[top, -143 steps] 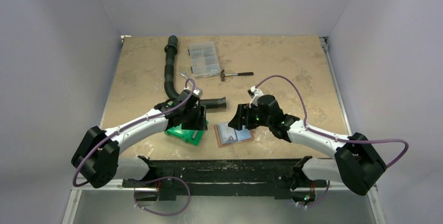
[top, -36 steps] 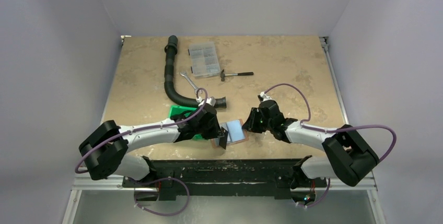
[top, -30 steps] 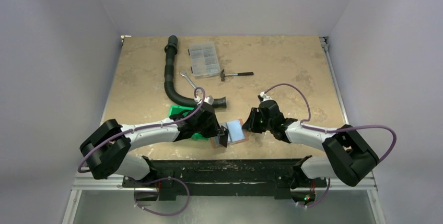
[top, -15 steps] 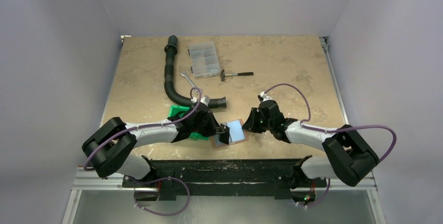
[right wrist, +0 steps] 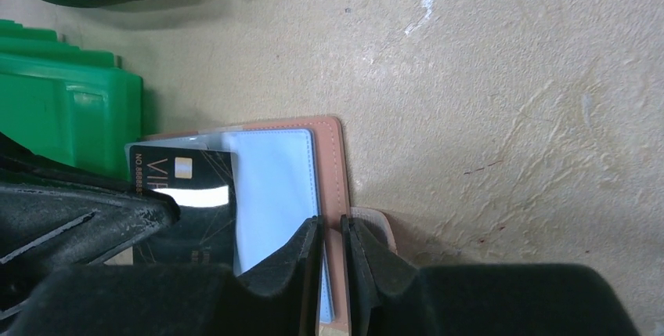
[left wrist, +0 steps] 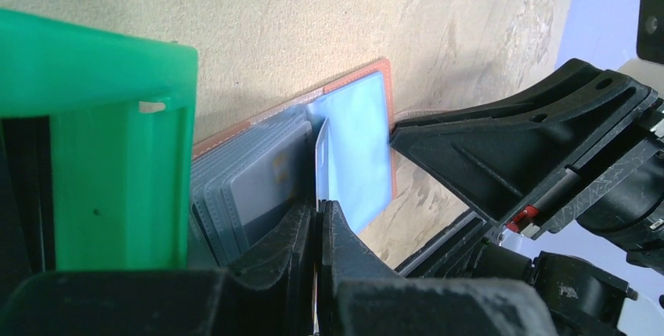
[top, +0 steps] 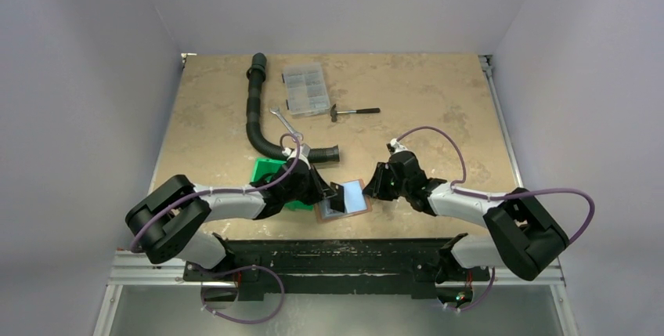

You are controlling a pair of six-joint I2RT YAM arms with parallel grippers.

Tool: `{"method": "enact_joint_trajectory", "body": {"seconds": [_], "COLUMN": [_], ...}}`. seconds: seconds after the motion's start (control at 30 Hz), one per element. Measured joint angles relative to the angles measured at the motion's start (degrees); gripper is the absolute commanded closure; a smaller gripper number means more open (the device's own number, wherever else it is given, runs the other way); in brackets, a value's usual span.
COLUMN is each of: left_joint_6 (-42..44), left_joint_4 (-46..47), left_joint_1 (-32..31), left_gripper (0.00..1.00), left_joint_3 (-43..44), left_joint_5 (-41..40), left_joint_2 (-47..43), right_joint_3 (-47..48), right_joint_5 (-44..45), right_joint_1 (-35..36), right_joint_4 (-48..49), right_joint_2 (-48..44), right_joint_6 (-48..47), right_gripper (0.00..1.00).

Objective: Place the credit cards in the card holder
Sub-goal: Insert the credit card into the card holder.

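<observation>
The card holder (top: 355, 198) lies open near the table's front edge, reddish-brown rim, pale blue inside (left wrist: 356, 144) (right wrist: 274, 187). My right gripper (top: 376, 187) (right wrist: 333, 228) is shut on its right-hand edge, pinning that flap. My left gripper (top: 333, 197) (left wrist: 317, 209) is shut on a black credit card (right wrist: 176, 171), seen edge-on in the left wrist view as a thin pale line (left wrist: 322, 156). The card stands over the holder's fold, next to the grey pockets (left wrist: 250, 183), one of which holds another card.
A green plastic bin (top: 268, 170) (left wrist: 102, 140) (right wrist: 63, 109) sits just left of the holder, under my left arm. Farther back lie a black corrugated hose (top: 254, 113), a wrench (top: 282, 121), a clear compartment box (top: 304, 89) and a small hammer (top: 356, 110).
My left gripper has crept a little right with the card, over the open holder. The right gripper has come down and closed on the holder's edge.
</observation>
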Motion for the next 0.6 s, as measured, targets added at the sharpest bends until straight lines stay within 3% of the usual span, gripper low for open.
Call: {"method": "enact_joint_trajectory", "body": {"seconds": [0.6], "left_joint_6": [-3.5], "left_joint_4": [11.3], "left_joint_1": [-1.6], "left_gripper": [1.0], "left_joint_3": [-3.2], "left_joint_5": [-1.6], "left_joint_2": [4.0], "right_joint_3": [-1.4], "right_joint_5": [-1.6], "right_joint_1": [0.0], "right_joint_4": [1.0], "right_joint_2": [-0.9], "right_joint_6": [1.2], "right_gripper": [0.77]}}
